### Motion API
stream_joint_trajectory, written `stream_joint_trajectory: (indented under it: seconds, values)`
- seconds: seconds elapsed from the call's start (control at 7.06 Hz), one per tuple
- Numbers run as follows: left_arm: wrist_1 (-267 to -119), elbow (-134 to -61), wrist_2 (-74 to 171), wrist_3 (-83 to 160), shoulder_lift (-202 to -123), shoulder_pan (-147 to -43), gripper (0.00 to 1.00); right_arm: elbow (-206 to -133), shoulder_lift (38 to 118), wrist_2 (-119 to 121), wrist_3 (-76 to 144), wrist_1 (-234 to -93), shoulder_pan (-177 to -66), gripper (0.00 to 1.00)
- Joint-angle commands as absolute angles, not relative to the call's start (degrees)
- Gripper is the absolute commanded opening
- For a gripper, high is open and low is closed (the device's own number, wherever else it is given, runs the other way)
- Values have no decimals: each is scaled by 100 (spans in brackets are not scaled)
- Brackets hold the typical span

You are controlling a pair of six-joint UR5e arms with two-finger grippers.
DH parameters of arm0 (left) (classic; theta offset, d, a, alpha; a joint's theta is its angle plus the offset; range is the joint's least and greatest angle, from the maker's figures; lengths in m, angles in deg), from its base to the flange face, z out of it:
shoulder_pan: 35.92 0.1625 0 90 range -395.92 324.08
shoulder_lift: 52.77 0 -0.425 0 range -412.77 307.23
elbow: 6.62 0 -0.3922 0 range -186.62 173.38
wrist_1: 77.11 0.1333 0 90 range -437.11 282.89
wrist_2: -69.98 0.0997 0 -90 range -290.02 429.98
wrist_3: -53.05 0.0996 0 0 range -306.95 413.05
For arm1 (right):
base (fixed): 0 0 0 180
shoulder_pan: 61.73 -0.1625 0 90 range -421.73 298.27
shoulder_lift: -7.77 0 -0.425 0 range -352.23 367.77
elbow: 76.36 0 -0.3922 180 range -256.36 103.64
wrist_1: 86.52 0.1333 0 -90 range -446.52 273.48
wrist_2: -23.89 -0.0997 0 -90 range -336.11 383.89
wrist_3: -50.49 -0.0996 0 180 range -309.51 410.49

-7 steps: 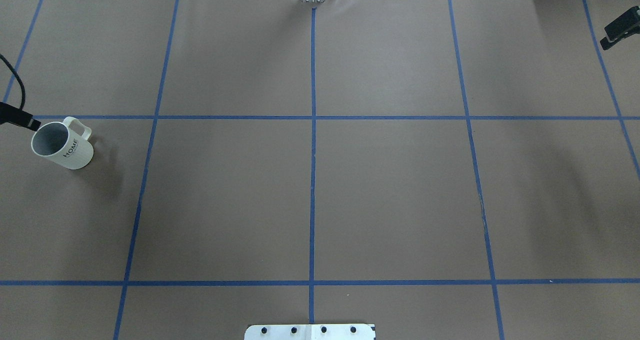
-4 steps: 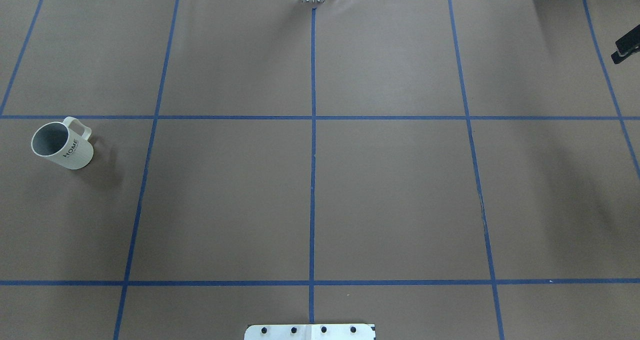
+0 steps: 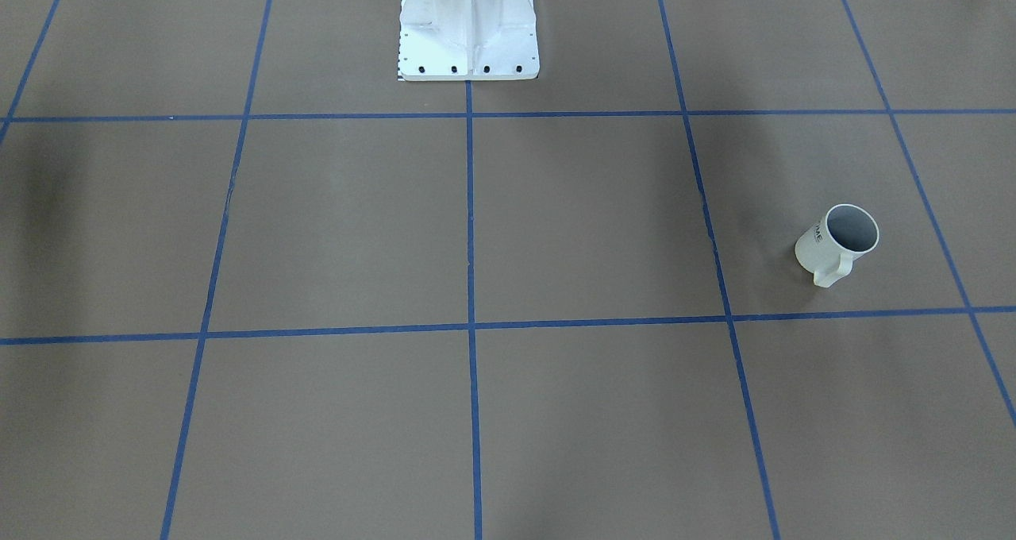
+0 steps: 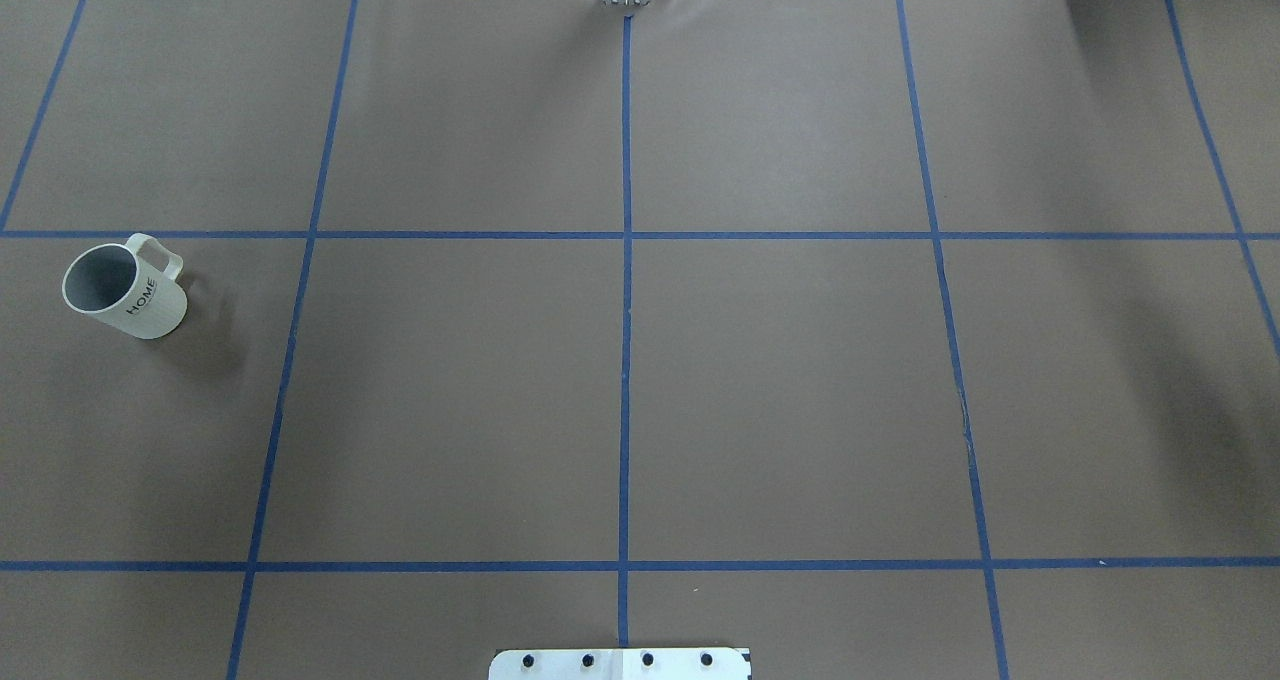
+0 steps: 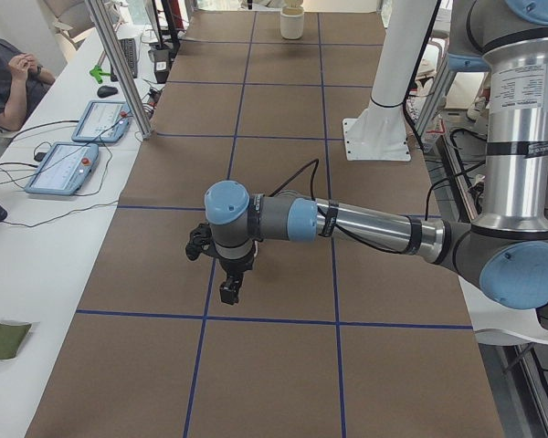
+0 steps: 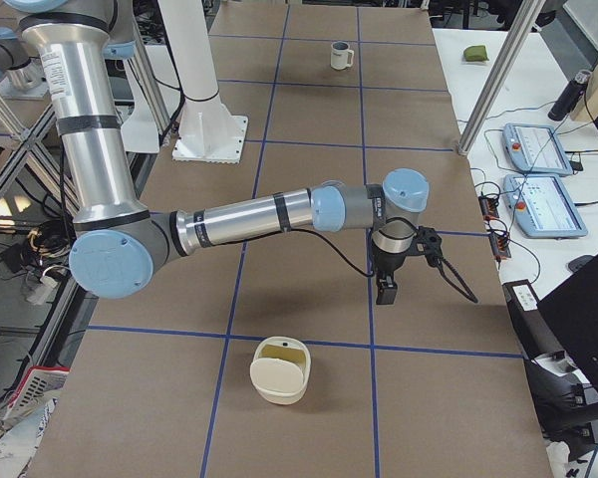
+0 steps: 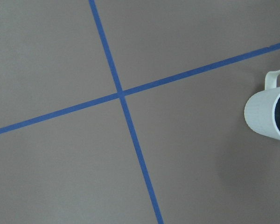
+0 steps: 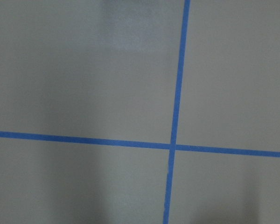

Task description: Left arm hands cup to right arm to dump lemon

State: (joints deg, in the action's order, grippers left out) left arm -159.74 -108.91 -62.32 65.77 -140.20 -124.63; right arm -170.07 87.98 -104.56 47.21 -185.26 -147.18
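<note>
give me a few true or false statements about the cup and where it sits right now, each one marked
1. The cup stands upright on the table. True.
2. Jaws are shut on the cup. False: nothing touches it.
3. The cup is on the robot's left side of the table. True.
4. Its handle points toward the robot's base. False: it points away from the base.
5. Lemon pieces lie on the table beside the cup. False: none show there.
</note>
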Motion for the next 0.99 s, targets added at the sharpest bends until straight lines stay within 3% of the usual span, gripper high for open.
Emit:
stream_joint_trajectory:
  seconds: [0.0,0.85]
  values:
    - [-16026,-10936,-6404,6562,-14005,-12600,100,-17093,9221,-10461,5038,-18522,-14953,100]
    - [-16096,-10963,-6845,6588,-13934,-12715,100,-17313,9434,-10443,5031,-18522,-14945,100]
